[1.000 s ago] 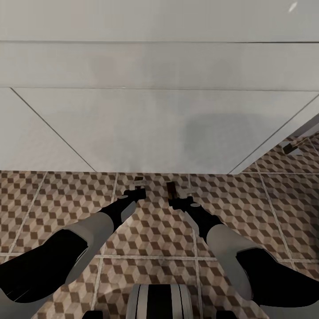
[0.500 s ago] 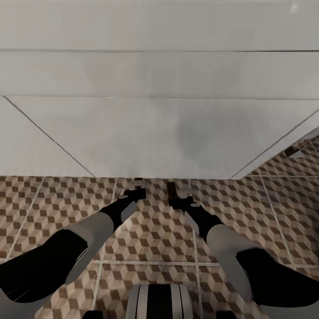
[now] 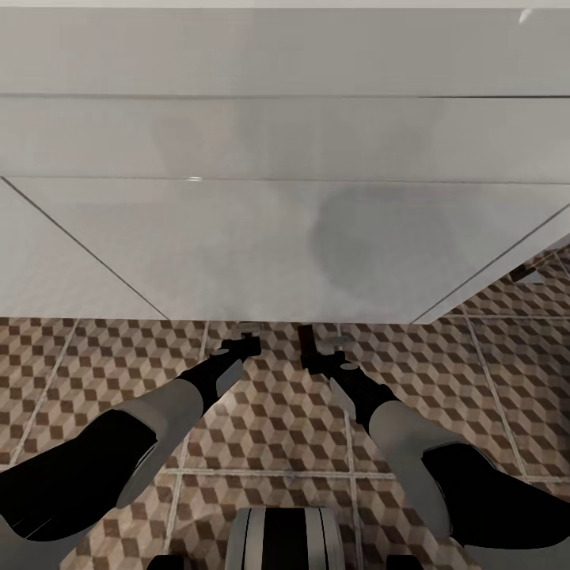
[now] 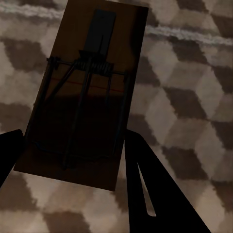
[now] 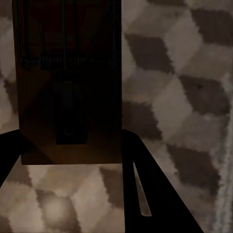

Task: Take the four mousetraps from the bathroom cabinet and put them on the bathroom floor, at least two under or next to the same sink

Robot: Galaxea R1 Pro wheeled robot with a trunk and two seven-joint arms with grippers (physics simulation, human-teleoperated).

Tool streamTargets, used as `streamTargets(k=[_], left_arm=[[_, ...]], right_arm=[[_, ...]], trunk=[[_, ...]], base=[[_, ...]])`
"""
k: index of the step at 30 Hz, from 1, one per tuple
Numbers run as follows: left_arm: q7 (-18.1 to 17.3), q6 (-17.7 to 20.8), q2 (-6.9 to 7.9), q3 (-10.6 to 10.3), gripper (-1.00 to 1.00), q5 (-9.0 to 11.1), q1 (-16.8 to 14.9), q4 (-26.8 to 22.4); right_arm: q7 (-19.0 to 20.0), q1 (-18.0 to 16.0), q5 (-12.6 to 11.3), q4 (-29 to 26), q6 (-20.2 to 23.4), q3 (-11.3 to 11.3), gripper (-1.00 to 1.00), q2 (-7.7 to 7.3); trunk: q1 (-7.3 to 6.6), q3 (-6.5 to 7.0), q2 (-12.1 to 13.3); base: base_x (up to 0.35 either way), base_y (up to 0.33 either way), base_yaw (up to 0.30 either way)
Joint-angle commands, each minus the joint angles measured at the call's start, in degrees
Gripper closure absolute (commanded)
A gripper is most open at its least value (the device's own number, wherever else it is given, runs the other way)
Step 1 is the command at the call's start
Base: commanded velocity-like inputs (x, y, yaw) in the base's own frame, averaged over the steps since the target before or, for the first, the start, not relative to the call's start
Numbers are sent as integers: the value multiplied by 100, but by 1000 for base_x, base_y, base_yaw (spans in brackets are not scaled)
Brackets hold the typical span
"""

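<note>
Brown, beige and white cube-patterned tiles with pale grout lines cover the bathroom floor [image 3: 103, 356] below the plain white bathroom sink [image 3: 285, 237], whose flat front carries a soft grey shadow. Against that floor, the left gripper [image 3: 240, 346] and right gripper [image 3: 321, 362] are black, on arms of white and black. Between each gripper's black fingers sits a dark brown wooden mousetrap [image 4: 82, 92] with dark metal spring wire; the other mousetrap [image 5: 68, 82] is a matching brown.

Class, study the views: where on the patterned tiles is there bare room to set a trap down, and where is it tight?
Free: bare bathroom floor beside the left gripper, and tiles right of the right gripper. Tight: the strip along the bathroom sink edge, where each gripper holds one of the mousetraps side by side.
</note>
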Motion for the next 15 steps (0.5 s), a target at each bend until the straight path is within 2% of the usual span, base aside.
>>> streamTargets(k=[1,2,15], left_arm=[[5,-15,0,-45,100,34,-3,2],[5,-15,0,-45,100,34,-3,2],[5,-15,0,-45,100,34,-3,2]], right_arm=[[-11,0,-20,-10,32,16,100,0],[-11,0,-20,-10,7,22,-100,0],[-15,0,-20,-10,-23,25,-100,0]], trunk=[[-1,-3,-1],[-1,-3,-1],[-1,-3,-1]], base=[[0,0,0],[0,0,0],[0,0,0]])
